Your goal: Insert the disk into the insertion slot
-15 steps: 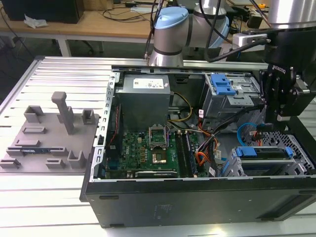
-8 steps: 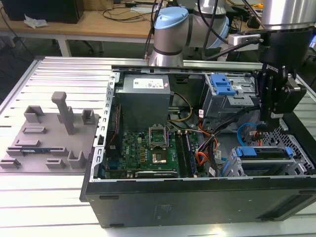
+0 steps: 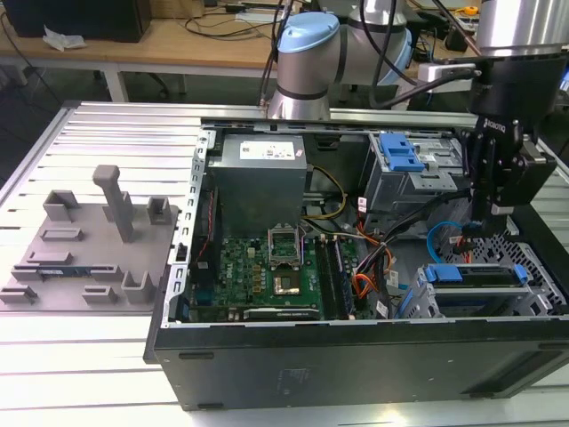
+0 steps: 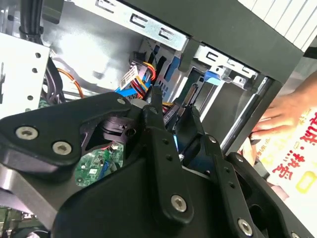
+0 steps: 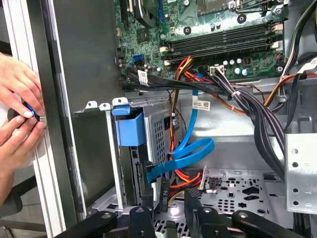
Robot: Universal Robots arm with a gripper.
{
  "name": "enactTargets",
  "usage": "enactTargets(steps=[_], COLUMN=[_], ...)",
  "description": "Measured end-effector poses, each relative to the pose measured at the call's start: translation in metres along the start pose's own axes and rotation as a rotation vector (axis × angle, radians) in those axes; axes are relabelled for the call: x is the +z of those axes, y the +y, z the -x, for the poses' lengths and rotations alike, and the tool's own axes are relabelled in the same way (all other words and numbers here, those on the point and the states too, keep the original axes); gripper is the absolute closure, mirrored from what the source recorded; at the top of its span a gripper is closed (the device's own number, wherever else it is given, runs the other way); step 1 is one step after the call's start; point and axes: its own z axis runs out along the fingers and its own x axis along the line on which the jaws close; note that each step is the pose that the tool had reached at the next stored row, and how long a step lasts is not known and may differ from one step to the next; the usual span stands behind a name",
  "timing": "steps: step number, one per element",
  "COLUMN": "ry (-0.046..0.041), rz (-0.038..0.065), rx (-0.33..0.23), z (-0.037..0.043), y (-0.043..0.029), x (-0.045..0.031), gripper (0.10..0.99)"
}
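The black gripper (image 3: pixel 476 227) is held inside the open black computer case (image 3: pixel 356 374), with its fingers (image 5: pixel 192 203) spread apart and nothing pinched between them, as seen in both wrist views. Just below and beside the fingers, the flat silver disk in its bright blue plastic carrier (image 3: pixel 462 274) is seen lodged in the insertion slot (image 3: pixel 467 304), the rectangular bay of a grey metal cage with perforated walls. The blue handle end sits at the bay's mouth. It is apart from the fingers.

Near the fingers, a flat blue data cable (image 5: pixel 190 148) is looped among orange and black wires. Further from the fingers, a green circuit board (image 3: pixel 267 267) is laid in the case floor, and a larger silver cage with a blue latch (image 3: pixel 400 165) is mounted beyond it.

Outside the case wall, a person's hands (image 5: pixel 17 114) hold a small dark object near the ribbed aluminium surface (image 3: pixel 107 124). Well apart from the fingers, a grey plastic fixture block (image 3: pixel 98 240) is set on that surface.
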Motion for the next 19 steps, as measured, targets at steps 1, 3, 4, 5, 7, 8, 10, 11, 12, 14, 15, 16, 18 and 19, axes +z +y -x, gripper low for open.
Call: enactTargets(steps=[1,3,4,5,7,8,10,11,12,14,15,16,18,19], ry=[0.0,-0.0002,-0.0002,-0.0002,0.0043,0.0073,0.012,0.0149,0.0174,0.0217,0.024,0.0282,0.0318,0.0334], rz=[0.0,0.0,0.0,0.0,0.0,0.0,0.001,0.001,0.002,0.003,0.003,0.004,0.004,0.003], rx=[0.0,0.0,0.0,0.0,0.0,0.0,0.001,0.003,0.005,0.008,0.008,0.009,0.009,0.009], z=[0.0001,0.0001,0.0001,0.0003,0.0006,0.001,0.0019,0.0029,0.0039,0.0056,0.0064,0.0082,0.0109,0.0115], y=[0.0,0.0,0.0,0.0001,0.0006,0.0009,0.0017,0.0025,0.0029,0.0036,0.0037,0.004,0.0042,0.0042], x=[0.0,0.0001,0.0001,0.0003,0.0006,0.0009,0.0012,0.0015,0.0019,0.0024,0.0025,0.0024,0.0019,0.0018], gripper=[0.706,0.706,0.706,0.706,0.706,0.706,0.706,0.706,0.706,0.706,0.706,0.706,0.706,0.706])
